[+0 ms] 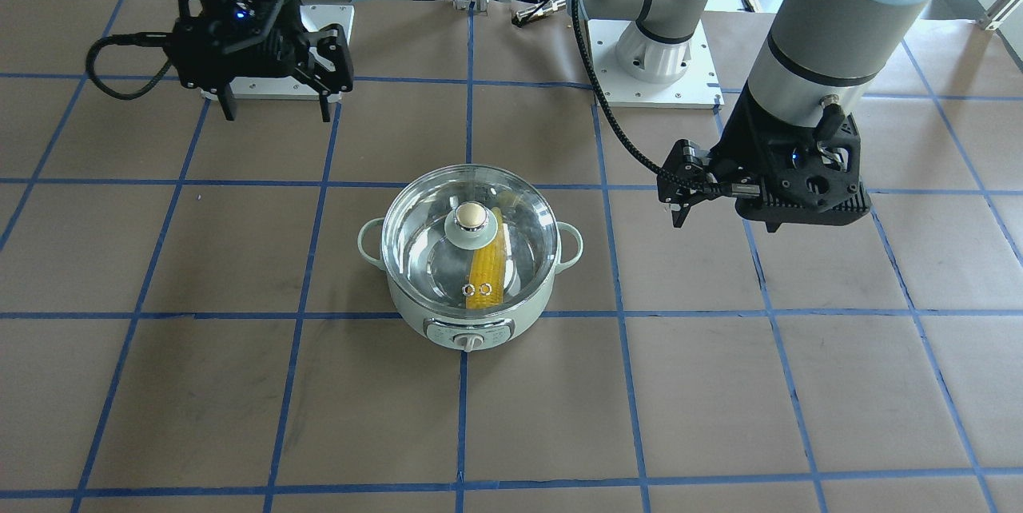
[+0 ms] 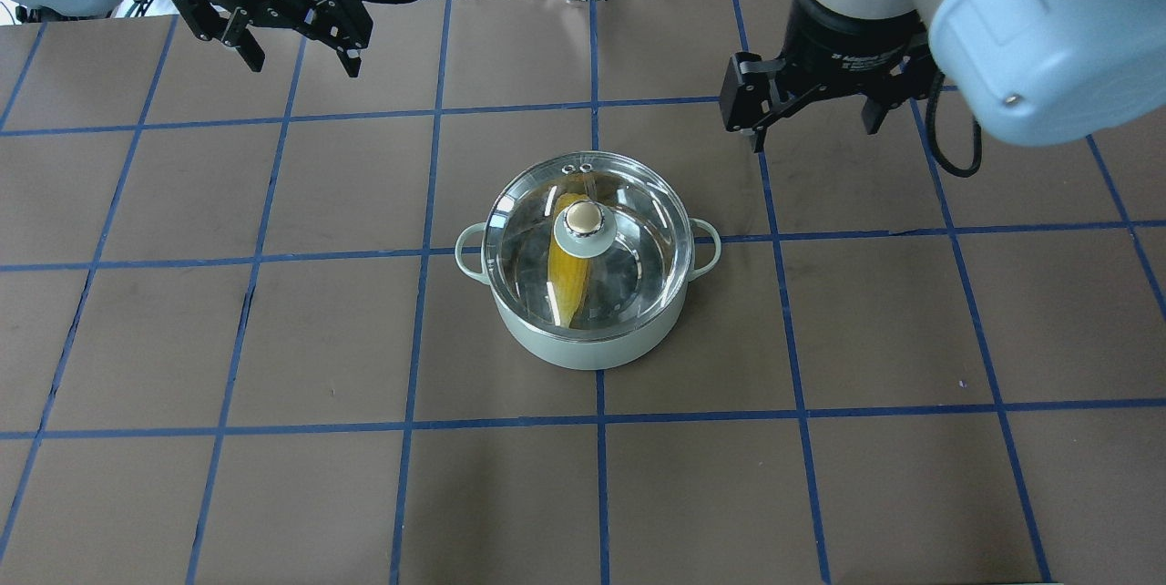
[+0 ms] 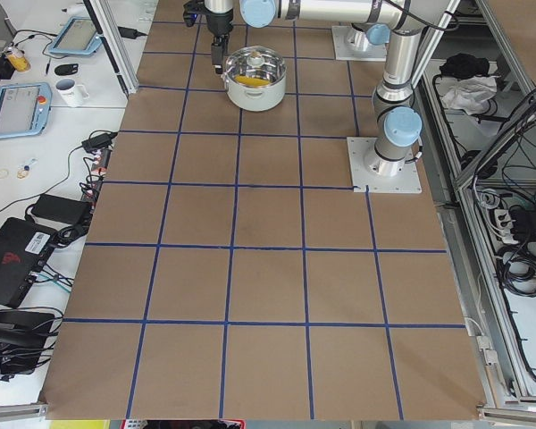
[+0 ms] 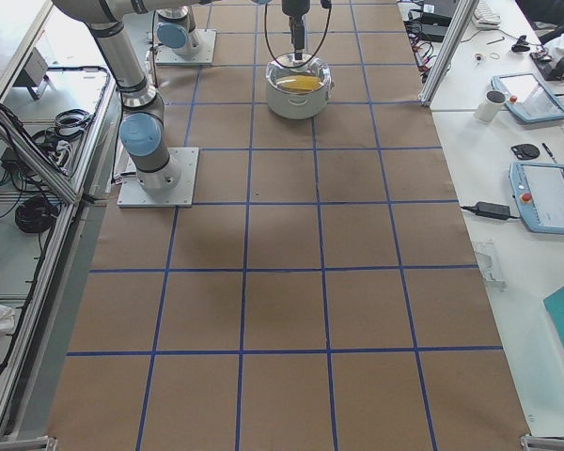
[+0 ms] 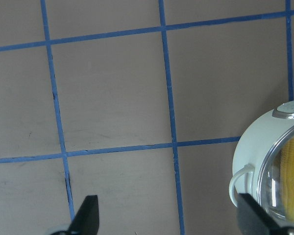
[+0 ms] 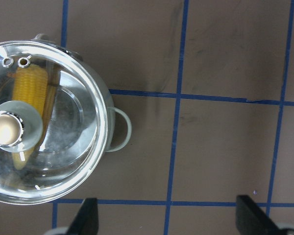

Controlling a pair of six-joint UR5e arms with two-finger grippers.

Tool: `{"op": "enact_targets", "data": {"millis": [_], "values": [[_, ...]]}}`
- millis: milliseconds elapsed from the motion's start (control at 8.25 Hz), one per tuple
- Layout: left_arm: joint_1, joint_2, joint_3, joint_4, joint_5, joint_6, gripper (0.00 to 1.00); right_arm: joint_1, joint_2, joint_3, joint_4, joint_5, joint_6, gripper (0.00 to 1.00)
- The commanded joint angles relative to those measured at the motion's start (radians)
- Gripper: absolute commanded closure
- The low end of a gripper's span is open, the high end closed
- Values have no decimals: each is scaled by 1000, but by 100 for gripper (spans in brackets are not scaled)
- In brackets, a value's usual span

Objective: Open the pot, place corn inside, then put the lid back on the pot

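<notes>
Honestly, nothing on the labels comes out readable: the white print on each wrist and the marks around the pot's [image 2: 592, 343] front dial [image 1: 470, 341] are too small to make out. The left gripper [image 2: 303, 66] hangs above the table [image 2: 273, 494] with its fingers spread wide, gripping nothing and well off to the pot's side. The right gripper [image 2: 813, 134] is spread wide too and empty, a bit nearer the pot but not touching it. The corn [image 2: 569, 284] lies inside the pot, showing yellow through the glass. The lid [image 2: 629, 230] sits flat on the rim, its knob [image 2: 583, 218] in the middle.
</notes>
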Motion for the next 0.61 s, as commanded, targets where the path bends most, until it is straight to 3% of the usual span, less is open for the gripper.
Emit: {"op": "enact_targets", "data": {"millis": [0, 485], "values": [[-1, 0, -2, 0, 0, 0, 0, -86, -25, -7, 93, 73, -67, 0], [-1, 0, -2, 0, 0, -2, 0, -97, -27, -6, 91, 74, -181, 0]]}}
